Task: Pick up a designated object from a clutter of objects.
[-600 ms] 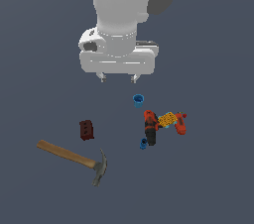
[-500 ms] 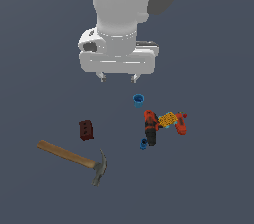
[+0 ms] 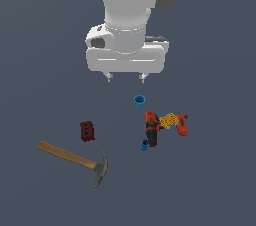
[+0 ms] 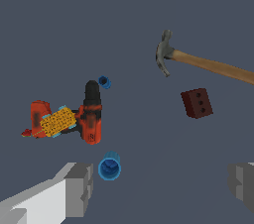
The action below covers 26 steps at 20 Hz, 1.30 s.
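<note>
Your blue peg [image 4: 104, 82] lies just off the red drill's [image 4: 91, 116] black end, well beyond the fingertips [image 4: 79, 188]; its long axis is too small to judge. Your gripper [image 3: 126, 77] hangs with fingers spread wide, empty, their tips in view low at the left and right of the wrist view.

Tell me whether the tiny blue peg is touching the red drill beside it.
Cannot tell. In the wrist view the tiny blue peg sits right at the red drill's black end; neither that view nor the exterior view shows contact or a gap plainly.
</note>
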{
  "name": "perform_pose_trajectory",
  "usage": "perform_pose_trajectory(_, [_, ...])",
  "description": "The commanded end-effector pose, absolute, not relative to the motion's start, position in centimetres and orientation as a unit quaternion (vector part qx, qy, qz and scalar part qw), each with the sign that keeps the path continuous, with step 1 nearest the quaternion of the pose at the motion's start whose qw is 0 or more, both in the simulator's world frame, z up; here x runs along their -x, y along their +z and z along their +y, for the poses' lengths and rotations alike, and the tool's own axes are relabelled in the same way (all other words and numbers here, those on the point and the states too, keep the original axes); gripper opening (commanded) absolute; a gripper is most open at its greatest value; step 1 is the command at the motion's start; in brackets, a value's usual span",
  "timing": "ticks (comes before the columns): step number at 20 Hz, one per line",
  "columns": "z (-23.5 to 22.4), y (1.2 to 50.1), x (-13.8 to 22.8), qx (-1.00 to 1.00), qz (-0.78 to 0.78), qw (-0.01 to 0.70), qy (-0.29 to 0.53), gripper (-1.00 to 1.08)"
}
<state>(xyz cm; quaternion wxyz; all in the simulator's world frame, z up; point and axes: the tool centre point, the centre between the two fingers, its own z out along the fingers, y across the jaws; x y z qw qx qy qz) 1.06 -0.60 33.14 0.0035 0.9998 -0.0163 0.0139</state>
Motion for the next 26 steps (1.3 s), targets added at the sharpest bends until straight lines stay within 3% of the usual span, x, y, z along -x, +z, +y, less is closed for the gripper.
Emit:
perform_pose_trajectory(1, [-0.5, 33.2, -1.1, -1.0, -0.016, 0.003, 0.015, 1.0])
perform_pose_trajectory(14, [0.6, 30.2, -3.3, -0.997, -0.07, -0.007, 0.011, 1.0])
perform_pose_trajectory(26, [3.6, 21.8, -7.7, -0.979, -0.205, -0.017, 0.001, 1.0])
